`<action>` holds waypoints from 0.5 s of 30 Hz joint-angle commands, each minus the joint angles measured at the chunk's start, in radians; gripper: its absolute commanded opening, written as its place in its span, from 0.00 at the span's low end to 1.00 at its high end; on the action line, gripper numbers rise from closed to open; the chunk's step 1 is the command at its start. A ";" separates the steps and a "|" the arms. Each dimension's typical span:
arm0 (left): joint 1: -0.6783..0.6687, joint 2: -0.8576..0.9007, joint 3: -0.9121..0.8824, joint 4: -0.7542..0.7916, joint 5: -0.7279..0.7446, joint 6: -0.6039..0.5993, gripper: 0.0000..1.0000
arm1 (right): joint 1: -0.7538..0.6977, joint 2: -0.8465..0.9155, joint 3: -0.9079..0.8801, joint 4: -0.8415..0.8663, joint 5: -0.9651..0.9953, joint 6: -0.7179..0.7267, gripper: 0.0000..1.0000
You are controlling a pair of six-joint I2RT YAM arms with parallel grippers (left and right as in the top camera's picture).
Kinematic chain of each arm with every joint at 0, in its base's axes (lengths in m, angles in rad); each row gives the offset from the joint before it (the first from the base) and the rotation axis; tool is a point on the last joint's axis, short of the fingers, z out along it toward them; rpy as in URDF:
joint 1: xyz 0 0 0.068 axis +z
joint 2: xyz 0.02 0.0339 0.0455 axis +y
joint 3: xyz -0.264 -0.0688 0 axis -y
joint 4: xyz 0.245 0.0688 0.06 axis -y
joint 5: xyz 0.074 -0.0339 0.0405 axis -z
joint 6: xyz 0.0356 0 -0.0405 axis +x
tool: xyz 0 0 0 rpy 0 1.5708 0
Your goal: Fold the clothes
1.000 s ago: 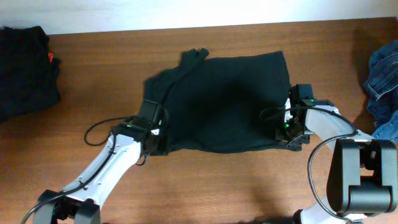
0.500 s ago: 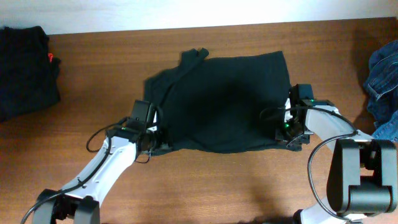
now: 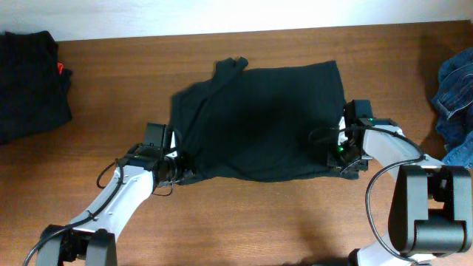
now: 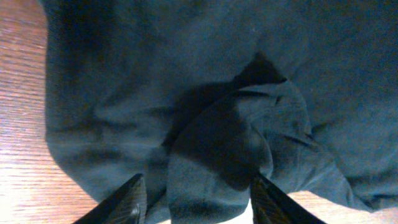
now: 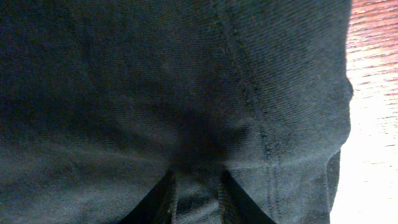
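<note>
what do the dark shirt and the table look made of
The shirt looks like soft matte knit fabric, probably cotton: fine weave, stitched seam, limp folds. The table looks like wood or wood-look laminate: reddish-brown grain lines, slight sheen.

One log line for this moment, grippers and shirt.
shirt: spread out, unfinished | left gripper: jaws apart astride a cloth fold at near-left corner | right gripper: slightly open at shirt's near-right edge

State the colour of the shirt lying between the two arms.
Plain very dark green shirt, no print visible; the overhead view shows it best.
</note>
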 commanded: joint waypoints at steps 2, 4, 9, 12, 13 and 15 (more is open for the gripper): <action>0.005 0.009 -0.034 0.019 0.035 -0.028 0.52 | 0.001 0.013 -0.025 0.004 -0.041 0.007 0.27; 0.005 0.009 -0.049 0.045 0.035 -0.046 0.52 | 0.001 0.013 -0.025 0.004 -0.041 0.007 0.27; 0.005 0.009 -0.075 0.072 0.035 -0.072 0.49 | 0.001 0.013 -0.025 0.004 -0.041 0.007 0.27; 0.005 0.009 -0.075 0.072 0.061 -0.076 0.45 | 0.001 0.013 -0.025 0.005 -0.041 0.007 0.27; 0.005 0.009 -0.075 0.071 0.076 -0.081 0.42 | 0.001 0.013 -0.025 0.005 -0.041 0.007 0.27; 0.005 0.009 -0.075 0.071 0.111 -0.085 0.39 | 0.001 0.013 -0.025 0.005 -0.041 0.007 0.28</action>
